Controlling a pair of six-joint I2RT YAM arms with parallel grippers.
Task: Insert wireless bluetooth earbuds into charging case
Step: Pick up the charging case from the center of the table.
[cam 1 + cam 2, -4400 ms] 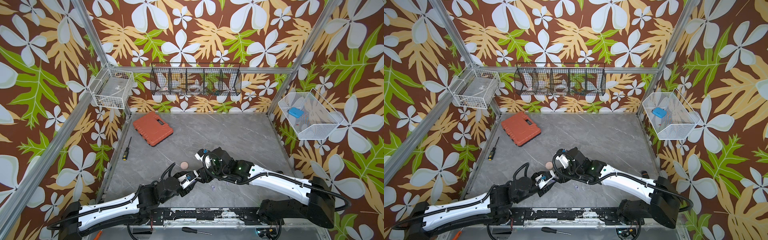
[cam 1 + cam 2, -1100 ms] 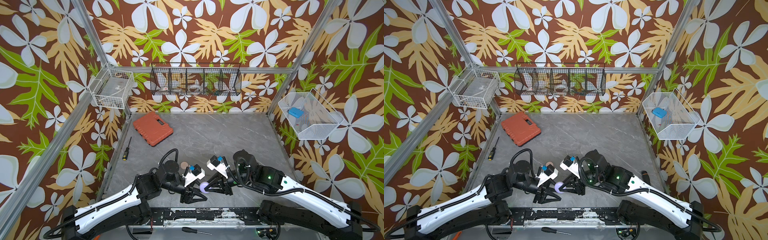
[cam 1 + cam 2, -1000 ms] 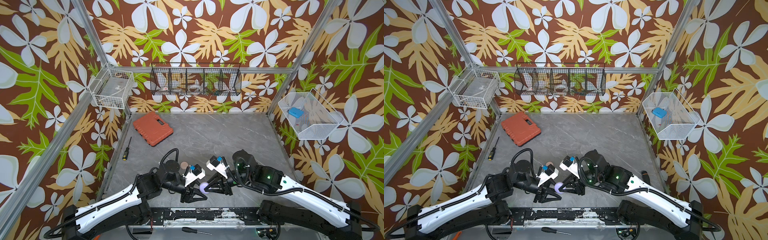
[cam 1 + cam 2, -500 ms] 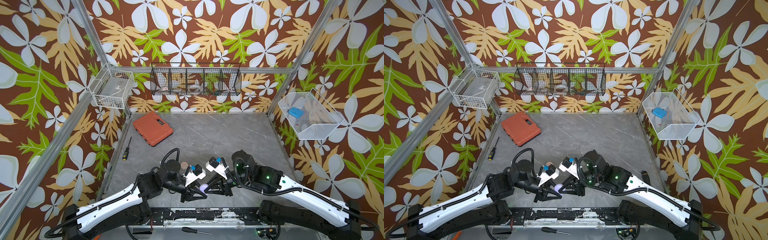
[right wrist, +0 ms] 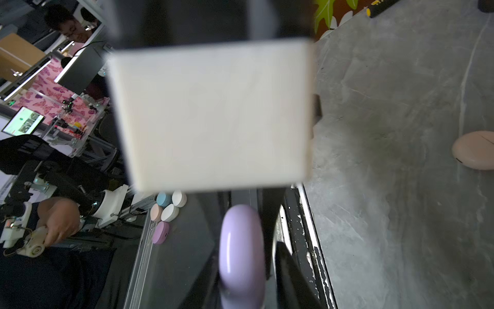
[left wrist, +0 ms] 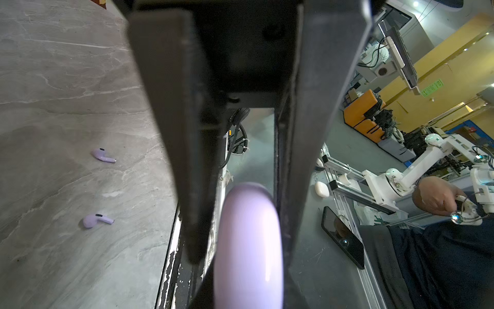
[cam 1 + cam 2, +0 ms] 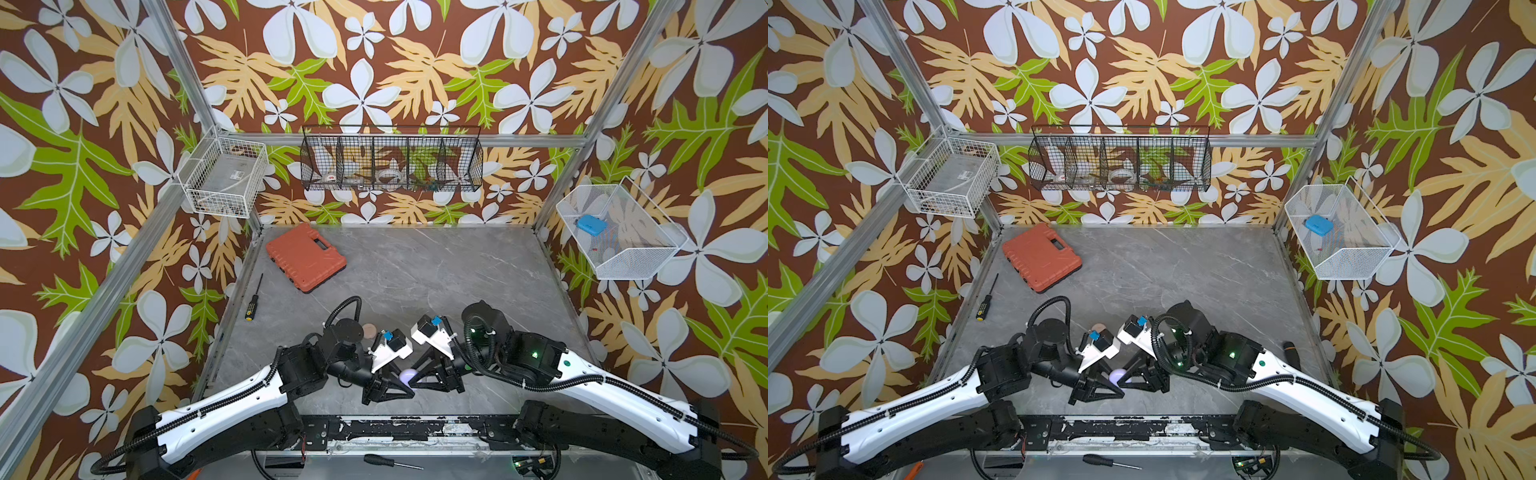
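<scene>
Centrally, at the near edge, your left gripper (image 7: 400,381) is clamped on the case (image 6: 248,248); whether the right gripper (image 7: 1130,375) grips it or merely flanks it cannot be told. Two earbuds (image 6: 103,156) lie loose on the table (image 7: 436,270). Hold the left clamp steady and set the right jaws at the lid seam before prying.

Brown floral walls (image 7: 374,62) enclose me; a grey marbled tabletop (image 7: 436,270) lies beneath; a black wire basket (image 7: 357,163) hangs at my twelve o'clock, a white mesh basket (image 7: 631,262) at two.
</scene>
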